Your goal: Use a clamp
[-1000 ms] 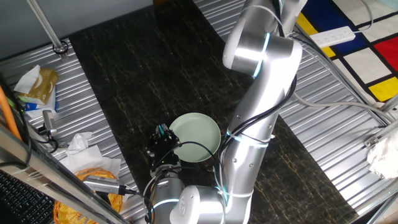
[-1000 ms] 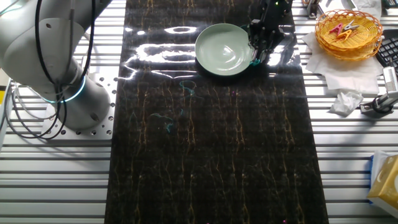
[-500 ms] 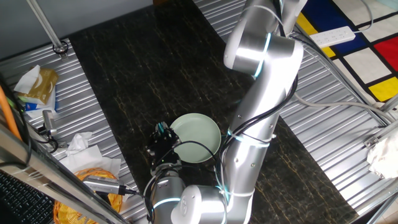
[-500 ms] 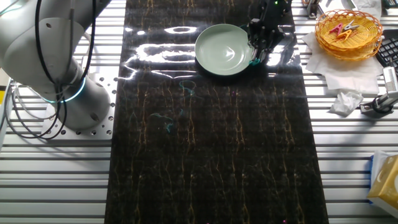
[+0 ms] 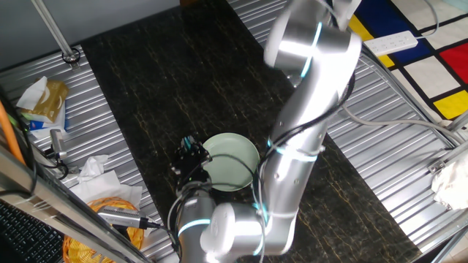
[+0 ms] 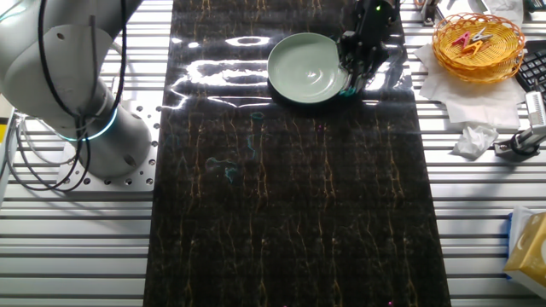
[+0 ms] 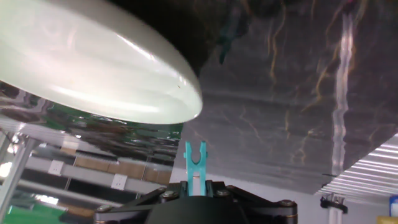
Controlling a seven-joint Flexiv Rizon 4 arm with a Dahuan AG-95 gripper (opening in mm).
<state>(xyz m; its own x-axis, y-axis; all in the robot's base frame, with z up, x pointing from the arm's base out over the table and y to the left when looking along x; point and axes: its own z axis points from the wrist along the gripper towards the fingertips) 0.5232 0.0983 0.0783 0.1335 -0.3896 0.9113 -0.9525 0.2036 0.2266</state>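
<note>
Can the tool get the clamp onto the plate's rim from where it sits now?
Probably yes. The tool holds the clamp prongs-forward, right beside the plate rim, with nothing visible between them. The prongs sit slightly above the rim, so some realignment looks needed.

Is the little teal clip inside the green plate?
No, the clamp sticks out from the gripper, beside the plate.

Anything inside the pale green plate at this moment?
The plate looks empty. The claw holds the teal clamp at its rim, hiding that edge; contact between clamp and rim cannot be judged.
</note>
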